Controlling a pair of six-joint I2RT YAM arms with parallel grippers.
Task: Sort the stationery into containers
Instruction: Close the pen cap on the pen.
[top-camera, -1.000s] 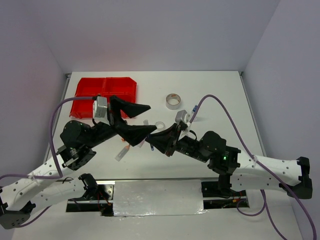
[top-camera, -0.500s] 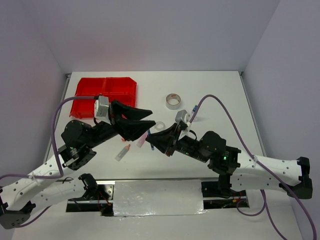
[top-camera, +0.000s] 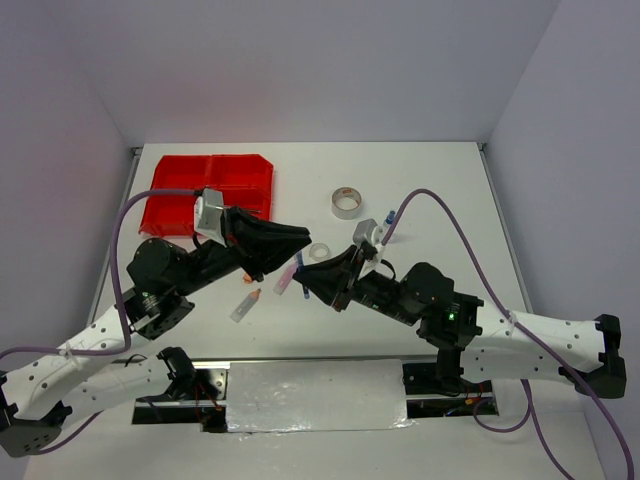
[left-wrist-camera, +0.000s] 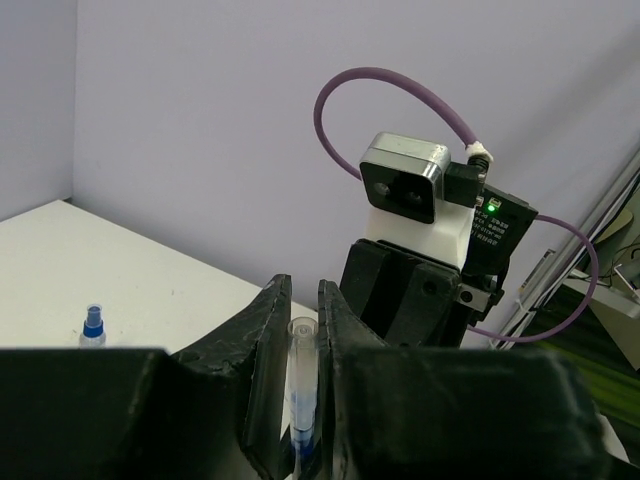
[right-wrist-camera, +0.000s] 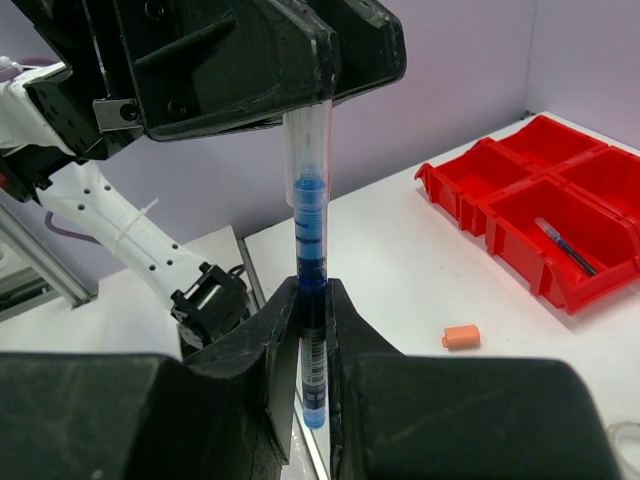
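Top external view: a red organiser tray (top-camera: 165, 180) is seen at the far left of the white table (top-camera: 440, 180). A grey tape roll (top-camera: 346, 202) is set near the middle, and a clear tape ring (top-camera: 320, 251) lies just beyond the spot where the two grippers come close. An orange-tipped marker (top-camera: 245, 305) is laid on the near side beside the left arm. A blue-capped bottle (left-wrist-camera: 92, 325) is seen on the table in the left wrist view. In the right wrist view a small orange piece (right-wrist-camera: 460, 338) is seen apart from the tray, and a dark pen (right-wrist-camera: 562, 243) is laid in one of its compartments.

From above, the held item is partly covered by the black grippers, which are close but apart. A clear-barrelled blue pen (right-wrist-camera: 307, 200) is held clear of the table and runs straight from one gripper to the other. Its lower part is clamped between the fingers of the right gripper (right-wrist-camera: 313, 295). Its upper end is gripped by the left gripper (left-wrist-camera: 303, 295), whose fingers are pressed against it on both sides. The very top is hidden by the left gripper's body in the right wrist view.
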